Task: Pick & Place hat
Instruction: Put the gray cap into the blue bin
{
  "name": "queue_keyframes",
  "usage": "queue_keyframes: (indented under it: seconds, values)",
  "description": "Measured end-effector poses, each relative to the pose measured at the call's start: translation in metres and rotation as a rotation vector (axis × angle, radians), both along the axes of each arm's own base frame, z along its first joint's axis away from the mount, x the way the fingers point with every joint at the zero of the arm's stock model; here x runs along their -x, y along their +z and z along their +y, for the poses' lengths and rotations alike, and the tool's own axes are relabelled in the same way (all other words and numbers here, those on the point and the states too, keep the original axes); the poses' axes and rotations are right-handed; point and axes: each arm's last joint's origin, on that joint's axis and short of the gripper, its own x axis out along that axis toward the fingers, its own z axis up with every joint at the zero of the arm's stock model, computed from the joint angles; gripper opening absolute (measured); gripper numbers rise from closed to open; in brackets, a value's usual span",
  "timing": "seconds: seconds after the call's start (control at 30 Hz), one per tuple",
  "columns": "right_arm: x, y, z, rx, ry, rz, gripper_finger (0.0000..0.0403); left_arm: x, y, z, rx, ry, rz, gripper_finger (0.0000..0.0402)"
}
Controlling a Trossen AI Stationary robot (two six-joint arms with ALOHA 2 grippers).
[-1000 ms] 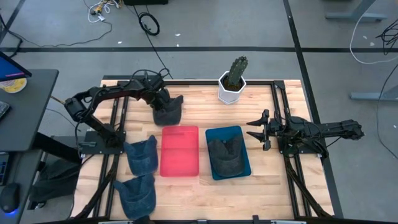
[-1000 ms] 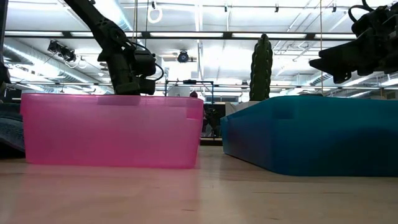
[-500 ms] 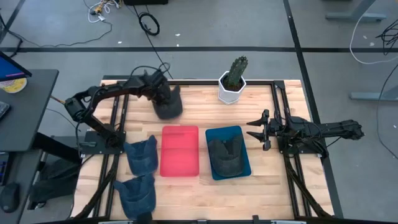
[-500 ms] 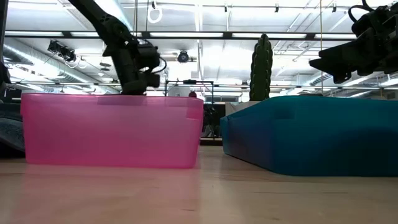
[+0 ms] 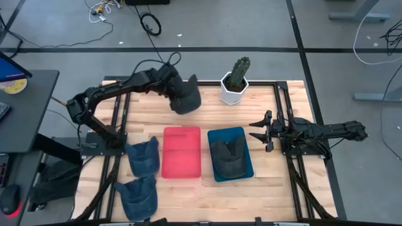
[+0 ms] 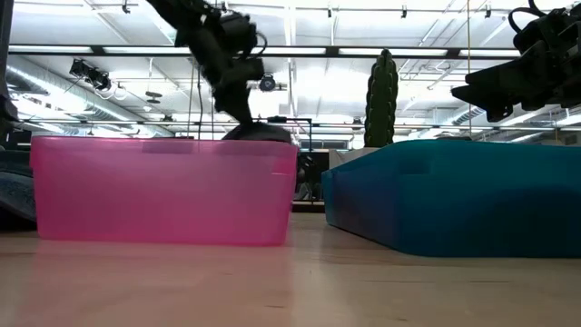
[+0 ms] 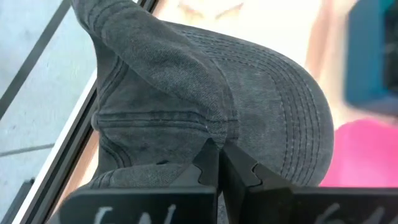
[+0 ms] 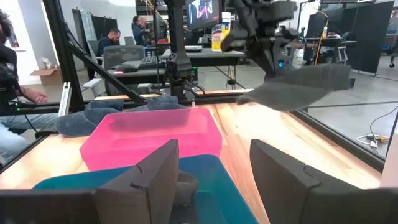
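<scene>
My left gripper (image 5: pixel 173 88) is shut on a dark grey cap (image 5: pixel 185 99) and holds it in the air over the far part of the table, between the pink bin (image 5: pixel 182 152) and the cactus pot (image 5: pixel 235 81). The low view shows the cap (image 6: pixel 259 133) behind the pink bin's rim (image 6: pixel 163 143). A second cap (image 5: pixel 227 157) lies inside the blue bin (image 5: pixel 246 171). Two more caps (image 5: pixel 143 156) (image 5: pixel 138 193) lie flat on the table's left. My right gripper (image 5: pixel 260 130) waits open over the table's right side. My left gripper pinches a fold of the cap's crown (image 7: pixel 208 134) between its two shut fingers (image 7: pixel 208 165), close to where the stitched brim (image 7: pixel 292 112) begins. The fingers come from above, slanting down. The cap is lifted clear and hangs below the fingers, brim toward the table's near side.
The white pot with the cactus stands at the far edge, just right of the held cap. Pink and blue bins sit side by side mid-table. Black frame rails (image 5: pixel 282 107) run along both sides. People sit in the room beyond (image 8: pixel 18 93).
My left gripper has risen and swung toward the table's right and far edge, nearer the cactus pot, staying shut. The cap has come up off the table with it and now hangs clear, with its brim toward the near side.
</scene>
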Motion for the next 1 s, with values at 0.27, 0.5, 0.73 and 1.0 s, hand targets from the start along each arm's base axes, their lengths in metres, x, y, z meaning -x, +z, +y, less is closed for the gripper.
queue_keyframes:
  seconds: [0.27, 0.5, 0.73, 1.0]
  values:
    - [0.000, 0.000, 0.000, 0.000, 0.000, 0.000, 0.0204, -0.027, 0.027, -0.036, 0.003, 0.012, -0.098, 0.0002]
    - [0.000, 0.000, 0.000, 0.000, 0.000, 0.000, 0.0204, -0.046, 0.029, -0.083, -0.005, -0.021, -0.125, 0.0002]
    - [0.000, 0.000, 0.000, 0.000, 0.000, 0.000, 0.0204, -0.060, 0.032, -0.130, 0.001, -0.089, -0.190, 0.0002]
    - [0.000, 0.000, 0.000, 0.000, 0.000, 0.000, 0.0204, -0.088, 0.014, -0.179, 0.053, -0.187, -0.251, 0.0002]
